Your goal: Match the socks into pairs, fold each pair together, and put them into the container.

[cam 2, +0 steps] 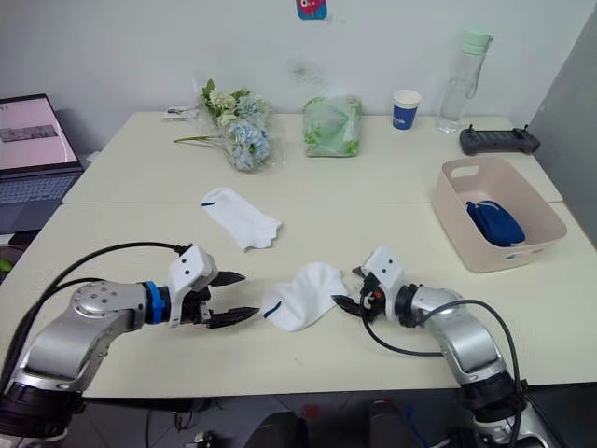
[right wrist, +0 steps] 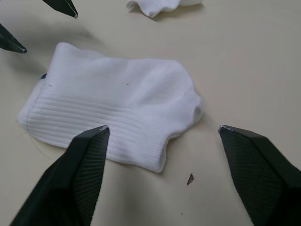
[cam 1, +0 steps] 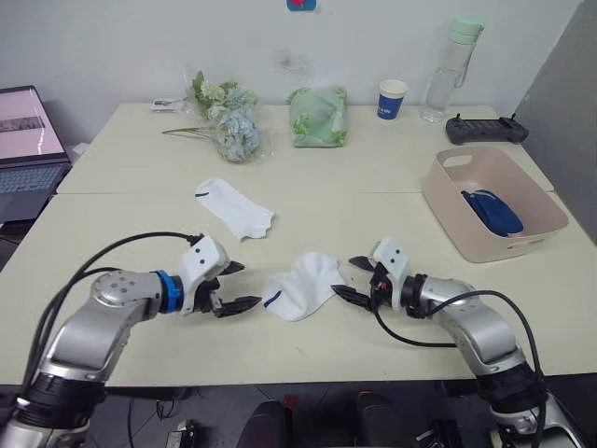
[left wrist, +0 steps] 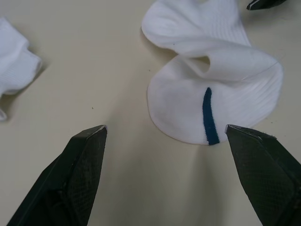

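Worktop: pale cream, two surfaces butted together along a seam running across the middle.
Near sock: white, crumpled and folded on itself, short dark blue mark at the end nearest my left side; lies on the front of the worktop between my two grippers.
Far sock: white, with a dark mark at its toe end, lying flat, further back and to my left of the near sock, well apart from it.
Left gripper: jaws open, holding nothing, tips pointed at the marked end of the near sock, just beside it, not touching.
Right gripper: jaws open, holding nothing, tips at the opposite end of the near sock; I cannot tell if one tip touches the fabric.
Container: pale pink tub at my right on the worktop, handle cut-out in the far wall.
Inside container: a dark navy bundle of socks resting on the floor of the tub.
Back of worktop: bunch of flowers, pale green bag, blue-and-white paper cup, clear bottle, black controller.
Far left: laptop, open, off the worktop edge.
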### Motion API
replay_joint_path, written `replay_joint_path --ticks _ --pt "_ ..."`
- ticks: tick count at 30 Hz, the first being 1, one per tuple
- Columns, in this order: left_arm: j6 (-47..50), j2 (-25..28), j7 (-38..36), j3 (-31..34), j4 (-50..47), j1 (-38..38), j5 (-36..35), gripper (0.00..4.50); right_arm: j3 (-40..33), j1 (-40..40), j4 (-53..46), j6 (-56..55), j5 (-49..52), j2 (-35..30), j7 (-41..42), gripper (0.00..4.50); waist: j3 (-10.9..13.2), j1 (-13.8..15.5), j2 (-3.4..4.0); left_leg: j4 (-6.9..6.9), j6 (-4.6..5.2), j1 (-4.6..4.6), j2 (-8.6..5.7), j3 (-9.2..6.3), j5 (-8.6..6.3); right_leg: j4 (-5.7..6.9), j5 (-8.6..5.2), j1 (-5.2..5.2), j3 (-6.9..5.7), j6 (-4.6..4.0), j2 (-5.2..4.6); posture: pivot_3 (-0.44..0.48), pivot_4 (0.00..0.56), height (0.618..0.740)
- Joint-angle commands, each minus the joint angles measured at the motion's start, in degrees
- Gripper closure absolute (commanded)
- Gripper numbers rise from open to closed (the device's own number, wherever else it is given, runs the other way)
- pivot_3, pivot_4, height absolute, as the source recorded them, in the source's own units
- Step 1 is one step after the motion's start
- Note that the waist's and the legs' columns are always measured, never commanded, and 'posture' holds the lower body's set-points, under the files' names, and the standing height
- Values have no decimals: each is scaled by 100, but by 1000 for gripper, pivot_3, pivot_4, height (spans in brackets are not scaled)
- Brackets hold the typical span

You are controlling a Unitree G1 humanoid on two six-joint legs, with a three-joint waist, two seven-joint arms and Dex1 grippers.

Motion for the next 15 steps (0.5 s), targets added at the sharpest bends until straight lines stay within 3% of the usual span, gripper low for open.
replay_joint_path --ticks 1,8,12,15 --pt "-277 -245 225 -113 334 -180 182 867 -51 10 -61 54 116 114 -54 1949 0 1 0 0 0 1 -1 0 0 1 0 0 0 0 0 0 150 740" --pt "-359 -486 272 -276 545 -339 291 3051 -104 102 -50 79 54 96 -92 4474 0 11 0 1 0 0 -4 0 0 0 0 1 0 0 -3 0 150 740" --pt "-313 -547 291 -232 502 -341 224 4281 -259 216 -169 110 91 41 -175 4500 0 11 0 1 0 1 -3 1 0 1 0 1 1 0 -3 0 150 740" --pt "-344 -545 306 -209 489 -313 228 4428 -428 385 -395 180 149 9 -280 4500 0 14 0 1 0 0 -3 0 0 1 0 1 0 0 -4 0 150 740"
